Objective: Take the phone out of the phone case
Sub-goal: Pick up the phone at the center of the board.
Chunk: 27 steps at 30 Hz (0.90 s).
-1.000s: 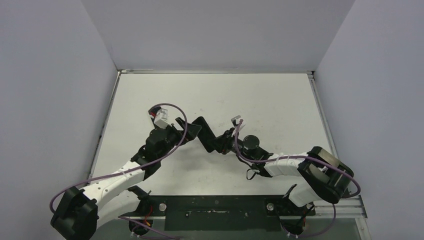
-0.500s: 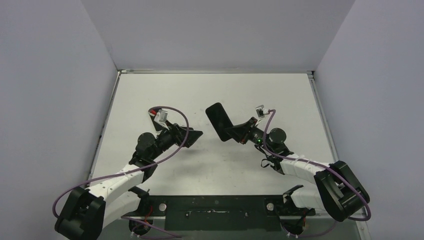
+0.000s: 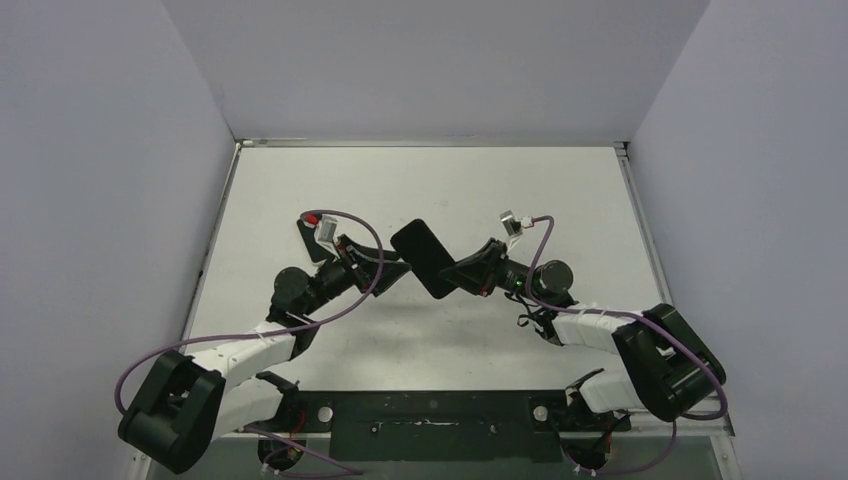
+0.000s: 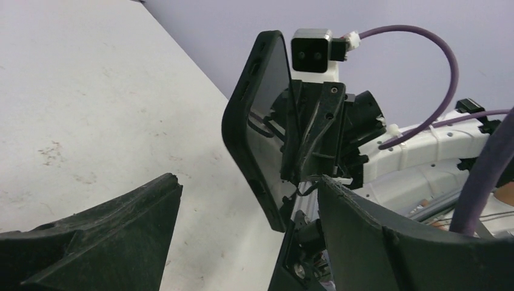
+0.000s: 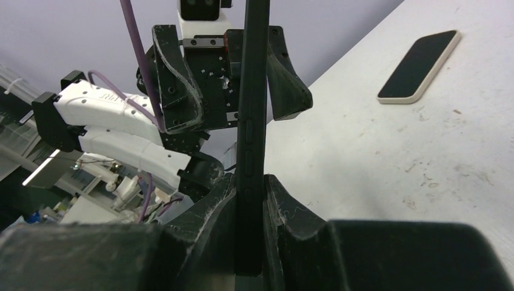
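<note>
Across the pale, scuffed worktop point(image 3: 520, 190) both arms reach inward and nearly meet near its middle. The black case point(image 5: 251, 91) is in the air between them, raised clear of the worktop. Its glossy face looks like a screen, though I cannot tell for sure what sits inside. The right gripper point(image 3: 468, 270) is clenched on one end of the case, a finger pressed to each face. The left gripper point(image 3: 395, 270) hangs just beside the case with its jaws spread wide, touching nothing. Beyond the left wrist, a cream-edged phone point(image 5: 417, 65) lies flat on the worktop, apart from the case.
</note>
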Each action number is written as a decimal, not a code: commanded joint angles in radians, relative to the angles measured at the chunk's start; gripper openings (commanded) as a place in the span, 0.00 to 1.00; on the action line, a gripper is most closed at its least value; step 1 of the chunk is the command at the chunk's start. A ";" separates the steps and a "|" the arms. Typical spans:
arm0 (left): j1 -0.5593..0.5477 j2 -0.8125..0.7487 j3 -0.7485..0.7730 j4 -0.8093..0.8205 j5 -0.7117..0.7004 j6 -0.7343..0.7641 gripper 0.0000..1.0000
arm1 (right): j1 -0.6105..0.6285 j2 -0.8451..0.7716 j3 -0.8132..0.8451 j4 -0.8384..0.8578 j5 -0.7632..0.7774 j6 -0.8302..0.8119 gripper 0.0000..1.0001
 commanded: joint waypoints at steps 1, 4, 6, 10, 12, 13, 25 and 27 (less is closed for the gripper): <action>-0.028 0.040 0.034 0.207 0.052 -0.076 0.78 | 0.047 0.036 0.070 0.225 -0.031 0.049 0.00; -0.046 0.065 0.039 0.235 0.059 -0.095 0.72 | 0.059 0.069 0.080 0.259 -0.035 0.072 0.00; -0.049 0.076 0.032 0.249 0.048 -0.116 0.65 | 0.066 0.090 0.087 0.290 -0.039 0.088 0.00; -0.048 0.098 0.013 0.338 0.052 -0.173 0.50 | 0.084 0.132 0.102 0.327 -0.052 0.107 0.00; -0.048 0.100 0.015 0.348 0.055 -0.183 0.41 | 0.084 0.148 0.108 0.333 -0.055 0.110 0.00; -0.048 0.099 0.018 0.350 0.055 -0.188 0.34 | 0.085 0.153 0.110 0.332 -0.058 0.112 0.00; -0.036 0.055 -0.045 0.320 -0.142 -0.298 0.00 | 0.090 0.160 0.077 0.284 0.019 0.014 0.49; -0.036 0.031 -0.048 0.315 -0.185 -0.317 0.00 | 0.097 0.158 0.055 0.289 0.044 -0.002 0.59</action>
